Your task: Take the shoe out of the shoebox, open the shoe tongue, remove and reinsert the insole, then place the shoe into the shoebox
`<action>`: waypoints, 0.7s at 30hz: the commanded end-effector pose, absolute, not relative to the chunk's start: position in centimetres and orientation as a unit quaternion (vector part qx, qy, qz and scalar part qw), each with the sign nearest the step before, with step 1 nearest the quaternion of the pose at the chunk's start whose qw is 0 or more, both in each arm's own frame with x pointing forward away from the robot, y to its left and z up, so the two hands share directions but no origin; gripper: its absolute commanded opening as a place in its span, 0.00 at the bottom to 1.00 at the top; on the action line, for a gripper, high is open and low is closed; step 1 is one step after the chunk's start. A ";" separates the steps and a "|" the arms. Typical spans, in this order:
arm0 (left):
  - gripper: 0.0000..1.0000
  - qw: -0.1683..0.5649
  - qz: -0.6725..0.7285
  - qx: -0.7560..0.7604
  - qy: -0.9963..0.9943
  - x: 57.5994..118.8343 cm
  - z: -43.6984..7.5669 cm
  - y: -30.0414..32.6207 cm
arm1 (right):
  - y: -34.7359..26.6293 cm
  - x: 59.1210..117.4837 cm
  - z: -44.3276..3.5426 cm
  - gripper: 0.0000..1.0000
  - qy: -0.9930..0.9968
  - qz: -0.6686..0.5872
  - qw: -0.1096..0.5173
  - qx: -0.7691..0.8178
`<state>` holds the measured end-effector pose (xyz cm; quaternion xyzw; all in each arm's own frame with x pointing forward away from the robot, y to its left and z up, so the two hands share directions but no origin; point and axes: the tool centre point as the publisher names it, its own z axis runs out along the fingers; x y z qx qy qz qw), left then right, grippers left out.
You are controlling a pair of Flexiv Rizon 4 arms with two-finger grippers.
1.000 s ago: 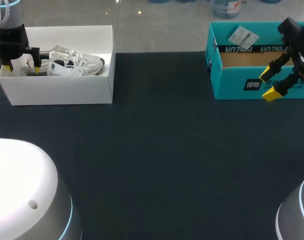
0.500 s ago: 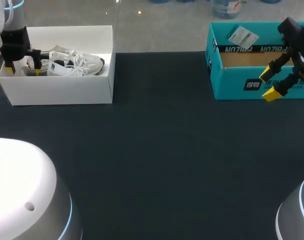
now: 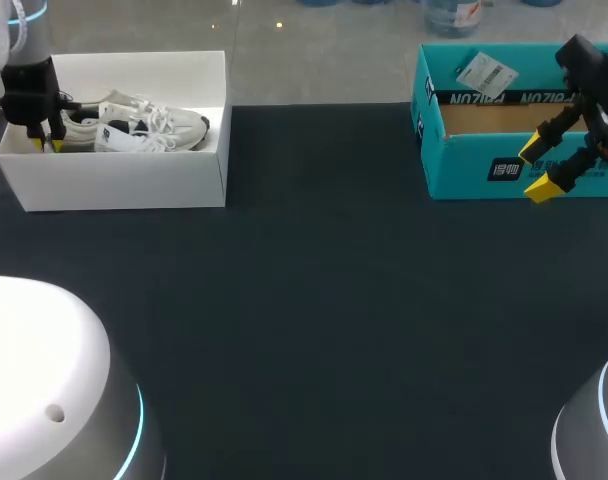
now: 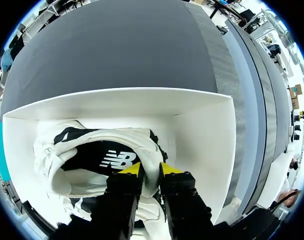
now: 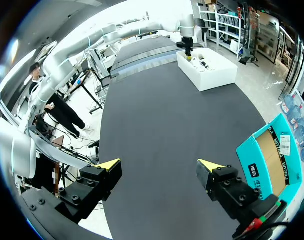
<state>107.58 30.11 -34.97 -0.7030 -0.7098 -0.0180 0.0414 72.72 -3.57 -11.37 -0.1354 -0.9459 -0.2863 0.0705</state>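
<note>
Shoe [image 3: 144,128], white, lying inside white box [image 3: 124,185] at far left of dark desk [image 3: 324,300]. Left claw [image 4: 147,170] inside that box at heel end, yellow tips drawn close together, apparently pinching heel collar between them; contact partly hidden. Right claw [image 3: 537,167] spread wide over desk, near front wall of teal box [image 3: 464,165], nothing between its tips.
</note>
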 end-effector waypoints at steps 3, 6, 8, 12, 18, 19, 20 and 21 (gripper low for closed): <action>0.00 0.045 -0.018 -0.704 -0.709 107.6 -35.8 30.1 | -3.5 72.9 -11.4 1.00 -0.946 -0.285 0.071 -0.135; 0.00 0.046 -0.020 -0.704 -0.709 107.6 -35.9 30.1 | -3.5 72.9 -11.4 1.00 -0.946 -0.285 0.071 -0.135; 0.00 0.046 -0.021 -0.703 -0.709 107.6 -35.7 30.2 | -3.5 72.9 -11.4 1.00 -0.946 -0.285 0.071 -0.135; 0.00 0.040 -0.023 -0.702 -0.710 107.8 -35.2 30.3 | -3.5 72.9 -11.4 1.00 -0.946 -0.285 0.071 -0.135; 0.00 0.023 -0.020 -0.698 -0.715 108.1 -33.3 30.3 | -3.5 72.9 -11.4 1.00 -0.946 -0.285 0.071 -0.135; 0.00 0.020 -0.023 -0.698 -0.716 108.1 -32.9 30.3 | -3.5 72.9 -11.4 1.00 -0.946 -0.285 0.071 -0.135; 0.00 0.015 -0.022 -0.698 -0.715 108.1 -32.5 30.2 | -3.5 72.9 -11.4 1.00 -0.946 -0.285 0.071 -0.135; 0.00 0.011 -0.020 -0.698 -0.716 108.1 -32.1 30.2 | -3.5 72.9 -11.4 1.00 -0.946 -0.285 0.071 -0.135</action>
